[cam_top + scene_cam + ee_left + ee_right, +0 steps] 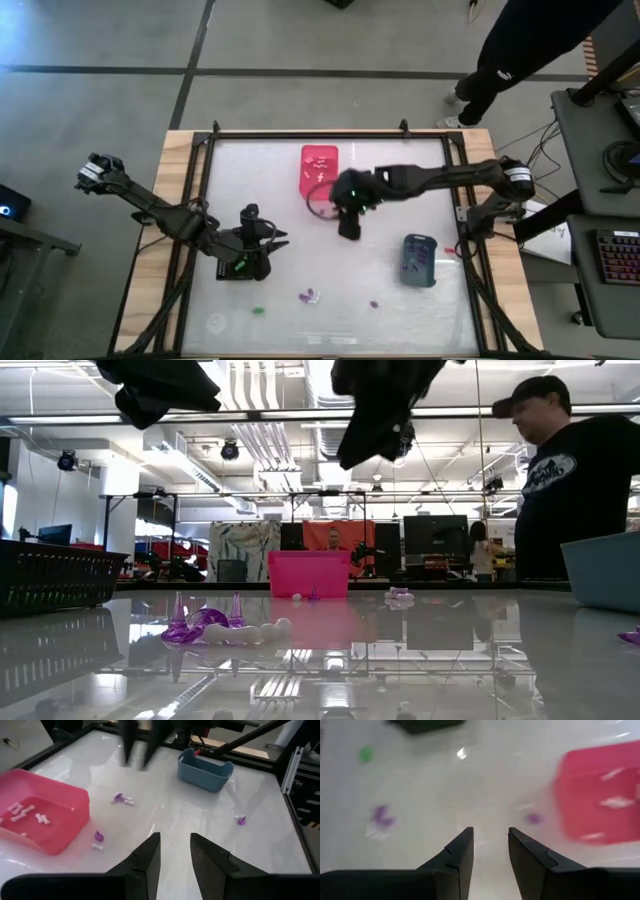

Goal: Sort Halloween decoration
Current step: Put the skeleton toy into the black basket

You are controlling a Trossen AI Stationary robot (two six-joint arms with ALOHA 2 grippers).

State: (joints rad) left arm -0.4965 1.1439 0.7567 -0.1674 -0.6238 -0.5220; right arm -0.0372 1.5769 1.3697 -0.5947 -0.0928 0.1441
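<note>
Right claw (pixel 349 228) hangs empty above worktop (pixel 300 320) centre beside pink bin (pixel 320 170), apparently mid-sort. Left claw (pixel 171 852) parted, empty. Purple and white Halloween decoration (pixel 122 799) scattered; white pieces binned.

Prob. robotics lab, monitors (pixel 435 538), ceiling ducts (pixel 190 465)
</note>
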